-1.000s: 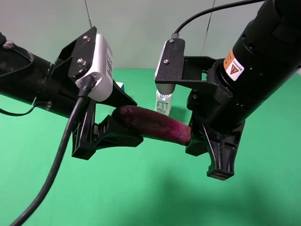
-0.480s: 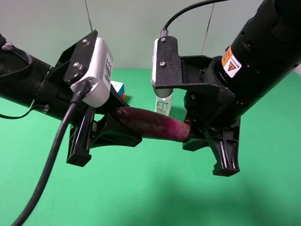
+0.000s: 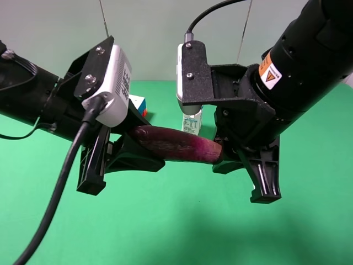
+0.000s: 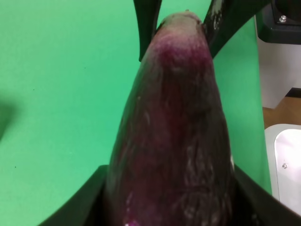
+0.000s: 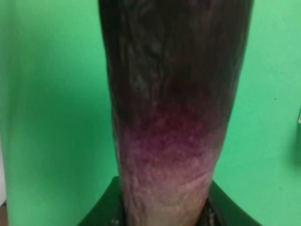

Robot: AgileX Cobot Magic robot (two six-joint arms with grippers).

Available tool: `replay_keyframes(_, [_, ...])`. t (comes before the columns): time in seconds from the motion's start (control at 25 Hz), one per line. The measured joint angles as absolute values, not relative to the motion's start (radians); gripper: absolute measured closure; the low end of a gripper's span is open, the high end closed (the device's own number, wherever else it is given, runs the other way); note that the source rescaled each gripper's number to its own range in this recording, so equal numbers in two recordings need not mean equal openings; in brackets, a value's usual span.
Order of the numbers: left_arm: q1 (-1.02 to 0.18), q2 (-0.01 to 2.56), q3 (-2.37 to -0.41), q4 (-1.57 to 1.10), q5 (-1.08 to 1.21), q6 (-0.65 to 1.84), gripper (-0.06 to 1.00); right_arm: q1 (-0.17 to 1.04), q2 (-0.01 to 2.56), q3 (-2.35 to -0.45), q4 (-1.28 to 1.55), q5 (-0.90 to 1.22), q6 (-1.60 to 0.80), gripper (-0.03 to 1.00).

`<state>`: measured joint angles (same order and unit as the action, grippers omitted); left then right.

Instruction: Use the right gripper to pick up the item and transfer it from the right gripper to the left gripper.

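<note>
The dark-purple eggplant (image 3: pixel 176 144) hangs level in the air between both arms, above the green table (image 3: pixel 176 232). My right gripper (image 3: pixel 231 160), on the arm with the orange sticker, is shut on its paler purple stem end (image 5: pixel 169 155). My left gripper (image 3: pixel 138 149) holds the thick dark end, and its black jaws press both sides in the left wrist view (image 4: pixel 174 141). In that view the right gripper's fingers (image 4: pixel 146 23) flank the far tip. The tip itself is visible.
A white-and-blue milk carton (image 3: pixel 191 126) stands on the table behind the eggplant. A red, white and blue puzzle cube (image 3: pixel 139 104) sits further left, behind the left arm. The table's edge (image 4: pixel 259 117) shows in the left wrist view.
The right arm has turned and shifted slightly left, so its white-grey block now hides more of the carton. The left arm has tilted a little. The eggplant has stayed about in place.
</note>
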<state>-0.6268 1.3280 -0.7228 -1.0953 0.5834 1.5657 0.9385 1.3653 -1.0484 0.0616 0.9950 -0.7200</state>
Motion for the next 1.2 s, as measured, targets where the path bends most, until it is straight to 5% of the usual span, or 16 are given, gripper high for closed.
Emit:
replay_keyframes(0.2, [-0.627, 1.328, -0.723, -1.094, 0.583, 1.566, 0.94, 0.939, 1.365, -1.048, 0.062, 0.994, -0.725, 0.91])
replay_keyframes(0.36, [-0.627, 1.329, -0.723, -1.106, 0.560, 1.566, 0.94, 0.944, 1.365, -1.049, 0.123, 0.938, -0.743, 0.22])
replay_keyframes(0.48, [-0.627, 1.329, -0.723, -1.106, 0.554, 1.566, 0.94, 0.945, 1.365, -1.049, 0.127, 0.926, -0.743, 0.02])
replay_keyframes(1.2, [-0.627, 1.329, -0.723, -1.107, 0.553, 1.566, 0.94, 0.946, 1.305, -1.049, 0.048, 0.916, -0.612, -0.03])
